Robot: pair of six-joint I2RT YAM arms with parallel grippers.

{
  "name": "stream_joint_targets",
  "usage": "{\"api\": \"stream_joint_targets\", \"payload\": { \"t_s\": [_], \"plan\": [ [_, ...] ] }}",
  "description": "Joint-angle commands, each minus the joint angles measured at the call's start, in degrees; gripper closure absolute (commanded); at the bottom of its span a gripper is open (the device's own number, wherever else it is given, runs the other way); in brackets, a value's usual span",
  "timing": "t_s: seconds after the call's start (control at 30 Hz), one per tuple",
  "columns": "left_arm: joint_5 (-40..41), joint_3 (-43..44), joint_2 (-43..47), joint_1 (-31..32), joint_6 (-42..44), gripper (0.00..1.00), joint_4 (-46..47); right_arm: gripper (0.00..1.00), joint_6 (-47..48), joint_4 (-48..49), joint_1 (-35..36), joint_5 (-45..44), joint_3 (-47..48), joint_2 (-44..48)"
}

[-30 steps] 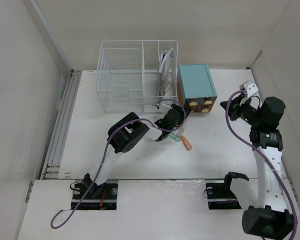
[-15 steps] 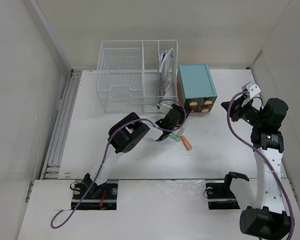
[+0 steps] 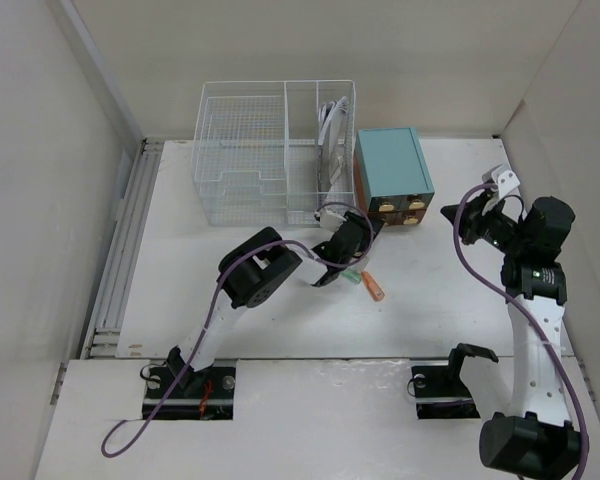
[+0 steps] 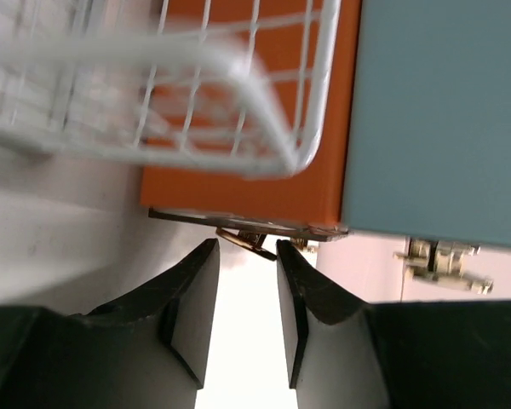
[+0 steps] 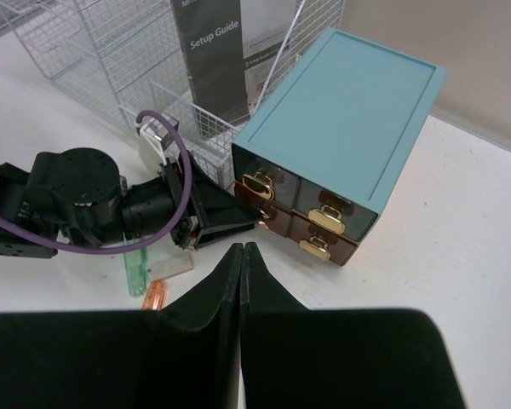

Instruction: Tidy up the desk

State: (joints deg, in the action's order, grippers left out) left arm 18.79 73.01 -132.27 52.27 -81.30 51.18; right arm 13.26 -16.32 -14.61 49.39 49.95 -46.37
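The white table (image 3: 180, 300) runs from the arm bases to the back wall. Over its right side the right end effector (image 5: 242, 249) hangs closed and empty. Mid-table lie a green pen (image 5: 134, 274) and an orange pen (image 5: 155, 296). Just beyond them the left end effector (image 4: 245, 247) is partly open, its tips at a brass handle (image 4: 238, 239) on the teal drawer box (image 3: 390, 165). A wire basket (image 3: 240, 150) stands beside the box.

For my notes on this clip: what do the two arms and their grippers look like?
The left arm and right arm share white links, bulky black joint housings and a purple cable looping alongside. The left gripper and right gripper have matte black fingers tapering like wedges.
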Motion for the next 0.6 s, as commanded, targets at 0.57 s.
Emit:
{"api": "stream_joint_targets", "payload": {
  "t_s": [0.57],
  "plan": [
    [0.6,-13.9,6.0,8.0,-1.8,0.72,8.8,1.0,-0.6,1.2,-0.3,1.5,-0.1,1.3]
  ]
}}
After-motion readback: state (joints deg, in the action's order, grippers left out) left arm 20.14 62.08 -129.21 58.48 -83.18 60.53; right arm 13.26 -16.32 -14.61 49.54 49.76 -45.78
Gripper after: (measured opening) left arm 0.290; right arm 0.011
